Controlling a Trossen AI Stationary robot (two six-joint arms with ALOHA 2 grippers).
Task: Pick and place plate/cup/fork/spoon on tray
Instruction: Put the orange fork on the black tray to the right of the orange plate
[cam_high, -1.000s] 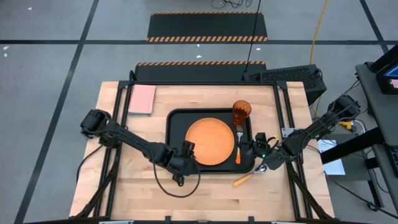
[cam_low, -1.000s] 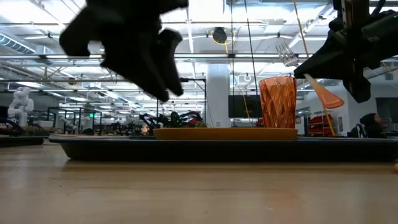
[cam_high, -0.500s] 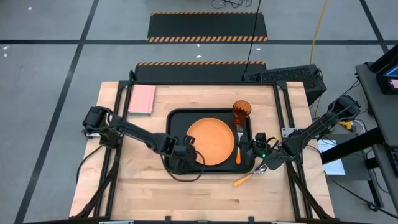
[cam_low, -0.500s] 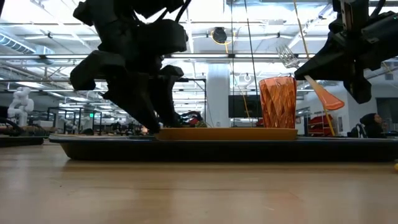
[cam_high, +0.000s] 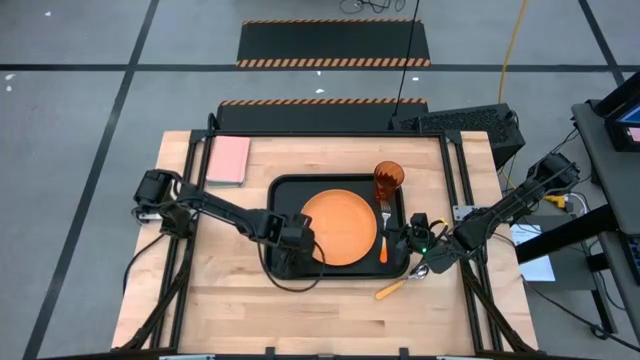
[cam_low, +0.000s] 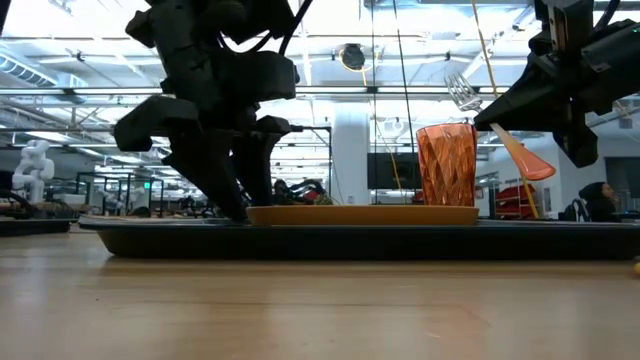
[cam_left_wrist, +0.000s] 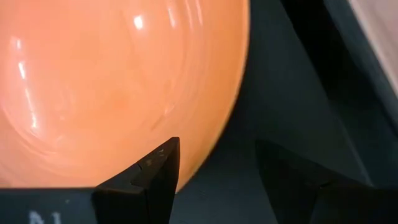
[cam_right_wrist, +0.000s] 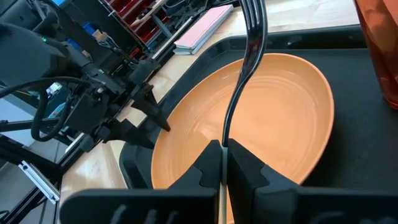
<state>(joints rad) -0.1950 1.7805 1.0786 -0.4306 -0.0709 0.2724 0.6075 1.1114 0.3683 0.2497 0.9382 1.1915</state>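
Your tray (cam_high: 278, 192) sits mid-table with its long side running left to right, and the plate (cam_high: 338, 227) lies flat in its middle, which leaves only a narrow strip of black floor on the right for the cutlery. The cup (cam_high: 389, 179) stands upright in the tray's far right corner, just beyond the plate's rim, so that corner is taken. Your left gripper (cam_high: 291, 243) is down at the plate's left edge with its 2 fingers spread, 1 over the orange rim and 1 over the tray floor, pinching nothing; I judge it is there to steady or nudge the plate. Your right gripper (cam_high: 397, 240) hovers over the tray's right strip, pressed together on the fork (cam_high: 383, 228), holding it by the handle with the tines pointing to the far side and tilted up, lined along the strip where it looks meant to go. The spoon (cam_high: 403, 282) lies on the wood just off the tray's near right corner, not yet picked.
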